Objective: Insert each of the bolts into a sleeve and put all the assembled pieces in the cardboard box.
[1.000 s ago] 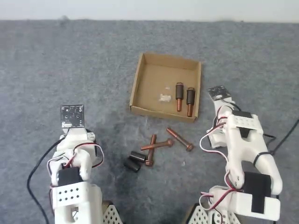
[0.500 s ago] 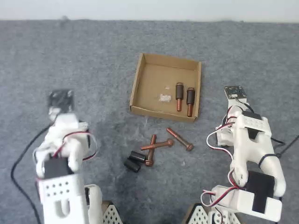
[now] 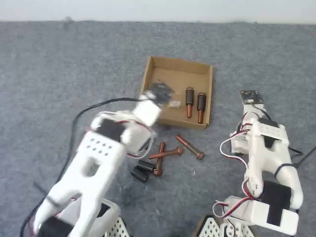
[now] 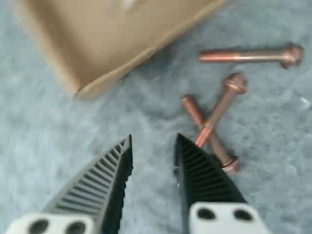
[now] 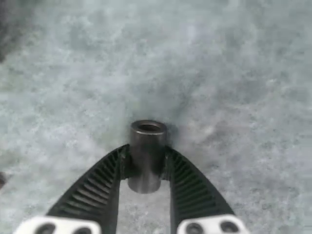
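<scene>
My right claw (image 5: 146,150) is clamped on a dark sleeve (image 5: 148,134), held upright at mid-wall with the bore facing up, over bare table (image 3: 59,64) toward the right edge. My left claw (image 4: 153,139) hangs open with nothing in it, just off the near-left corner of the cardboard box (image 3: 173,120). Three copper-coloured bolts (image 3: 165,153) lie near the table's middle, on the near side of the box; two of them are crossed and the third lies apart toward the right. Two loose sleeves (image 3: 142,170) sit touching each other, just left of the crossed pair. Two assembled pieces (image 3: 189,101) lie inside the box against its right wall. The bolts look small, rigid and light, and being round they will likely roll. I would grip one on the shank close under the head, leaving the threaded end free for the bore. The sleeve is smooth and may slip if tilted. A second ago my left arm sat back near the left near corner; it has since swung across to the bolts. My right arm has drifted slightly toward the right edge. Bolts, sleeves and box are unmoved.
</scene>
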You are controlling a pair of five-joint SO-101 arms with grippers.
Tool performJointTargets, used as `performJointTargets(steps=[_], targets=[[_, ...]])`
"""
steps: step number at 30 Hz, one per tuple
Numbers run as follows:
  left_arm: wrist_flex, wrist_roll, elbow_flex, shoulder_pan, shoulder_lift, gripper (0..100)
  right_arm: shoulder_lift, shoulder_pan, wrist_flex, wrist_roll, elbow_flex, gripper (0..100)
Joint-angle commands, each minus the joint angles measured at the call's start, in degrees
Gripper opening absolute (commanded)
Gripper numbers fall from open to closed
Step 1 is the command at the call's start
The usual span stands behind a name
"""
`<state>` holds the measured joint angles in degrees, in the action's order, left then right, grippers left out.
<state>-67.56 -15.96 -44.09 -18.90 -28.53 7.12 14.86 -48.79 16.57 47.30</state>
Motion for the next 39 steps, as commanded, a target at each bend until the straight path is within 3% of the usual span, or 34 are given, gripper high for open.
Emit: performJointTargets(steps=[1,6,15,25,32,39], targets=[[6.5,-7.9,3.6,-6.8,7.6,17,0.9,6.5,3.6,-5.2,-2.9,0.6],[9.5,-15.2,5.2,-13.1,15.0,17,0.9,10.0,4.7,-7.8,-3.5,0.6],[0.3,-28.7,21.8,-18.4,28.1,17,0.8,10.1,4.9,-10.8,-4.5,0.6],[0.3,-29.5,30.9,-22.8,39.1,17,0.5,8.8,5.9,-10.7,-4.5,0.6],[4.9,-32.2,31.1,-22.5,41.8,17,0.7,8.8,5.8,-10.6,-4.5,0.6],[3.7,-32.3,34.9,-22.5,48.6,17,0.7,8.7,5.8,-10.5,-4.4,0.6]])
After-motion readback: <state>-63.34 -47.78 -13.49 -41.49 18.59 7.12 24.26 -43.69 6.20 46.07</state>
